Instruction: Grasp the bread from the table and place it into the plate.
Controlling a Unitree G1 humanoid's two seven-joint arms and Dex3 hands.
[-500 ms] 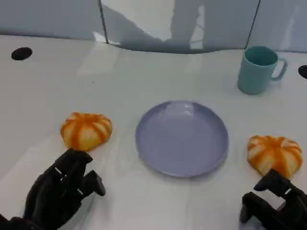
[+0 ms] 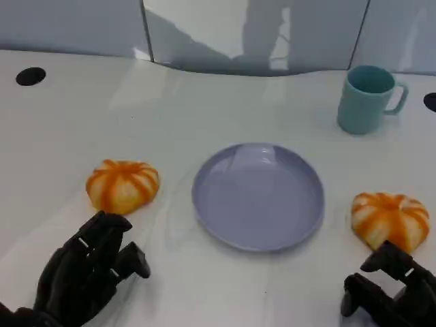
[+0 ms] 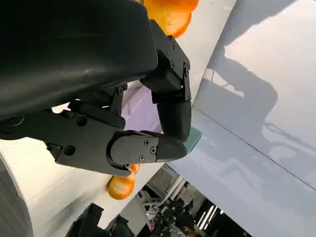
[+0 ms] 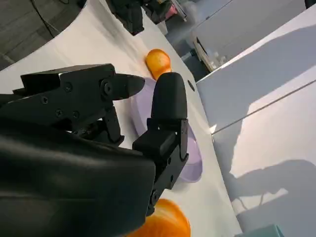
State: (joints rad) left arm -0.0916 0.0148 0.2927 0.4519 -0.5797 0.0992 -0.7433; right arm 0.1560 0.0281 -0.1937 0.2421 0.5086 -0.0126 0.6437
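Note:
Two orange-and-white striped bread rolls lie on the white table, one on each side of an empty lavender plate [image 2: 257, 196]. The left bread [image 2: 122, 185] sits just beyond my left hand [image 2: 85, 272], which hovers near the table's front edge with fingers nearly closed, holding nothing. The right bread [image 2: 390, 219] lies directly in front of my right hand [image 2: 392, 293], which is also empty with fingers nearly closed. In the left wrist view the near bread [image 3: 168, 12] shows past the hand's fingers [image 3: 148, 148]. The right wrist view has its near bread [image 4: 163, 222] beside the fingers [image 4: 168, 103].
A teal mug [image 2: 368, 99] stands at the back right, behind the plate. Black round holes sit in the table at the far left [image 2: 30, 75] and far right [image 2: 430, 101]. A grey partition wall [image 2: 259, 34] runs along the back.

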